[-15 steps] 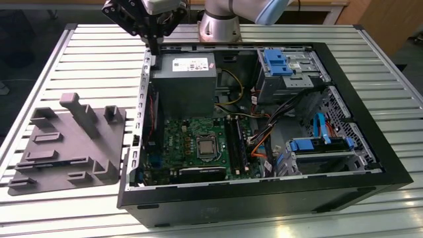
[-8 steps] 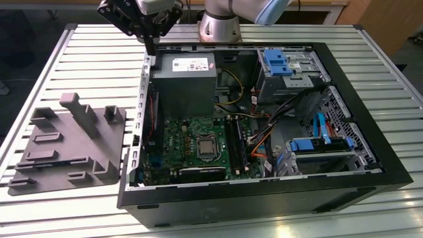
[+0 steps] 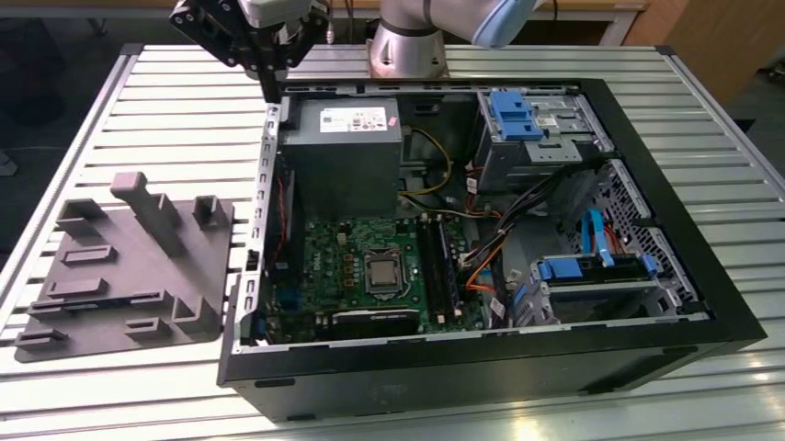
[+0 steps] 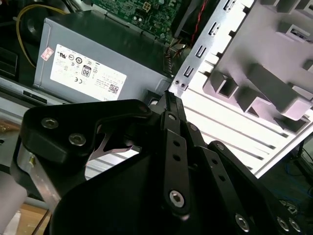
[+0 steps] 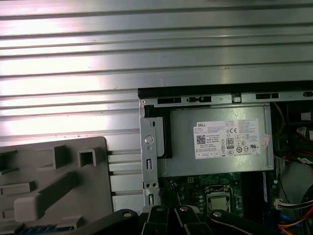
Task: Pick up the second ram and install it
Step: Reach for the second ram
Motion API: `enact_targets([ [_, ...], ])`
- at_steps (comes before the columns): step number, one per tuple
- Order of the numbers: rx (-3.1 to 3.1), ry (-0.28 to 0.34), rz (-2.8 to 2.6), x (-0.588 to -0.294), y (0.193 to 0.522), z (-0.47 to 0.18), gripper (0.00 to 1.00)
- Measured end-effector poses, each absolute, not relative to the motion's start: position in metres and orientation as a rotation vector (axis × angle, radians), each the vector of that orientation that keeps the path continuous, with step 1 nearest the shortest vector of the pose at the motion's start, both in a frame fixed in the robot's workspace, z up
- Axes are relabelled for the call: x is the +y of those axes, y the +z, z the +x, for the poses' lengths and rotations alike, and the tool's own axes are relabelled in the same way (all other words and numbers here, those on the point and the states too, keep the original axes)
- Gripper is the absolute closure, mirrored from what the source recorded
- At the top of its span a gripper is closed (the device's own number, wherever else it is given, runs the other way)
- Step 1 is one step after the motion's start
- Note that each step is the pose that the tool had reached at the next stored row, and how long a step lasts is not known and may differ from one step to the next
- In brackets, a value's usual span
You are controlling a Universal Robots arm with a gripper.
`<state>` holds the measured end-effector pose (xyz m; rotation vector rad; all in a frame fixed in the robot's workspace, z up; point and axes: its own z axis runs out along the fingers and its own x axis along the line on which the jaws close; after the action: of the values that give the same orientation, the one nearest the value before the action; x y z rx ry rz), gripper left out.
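Hanging over the slatted worktop [image 3: 147, 101] by the far corner of the open computer case [image 3: 687, 340], toward the exterior view's left, the tool [image 3: 267, 88] is drawn narrow and empty, so I judge the reach for the pick to be the step in hand. On the grey fixture [image 3: 135, 317], at the exterior view's left of the case, the second ram [image 5: 41, 229] shows in the first wrist view as a thin blue strip, well apart from the tool. Grasping it calls for wider jaws lined up along its narrow edge.
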<state>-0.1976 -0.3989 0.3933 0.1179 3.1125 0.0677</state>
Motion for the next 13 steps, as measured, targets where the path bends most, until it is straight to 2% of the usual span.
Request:
enact_targets([
  [13,3.112,0.068,0.118,-0.399,0.393,-0.212,0.89],
])
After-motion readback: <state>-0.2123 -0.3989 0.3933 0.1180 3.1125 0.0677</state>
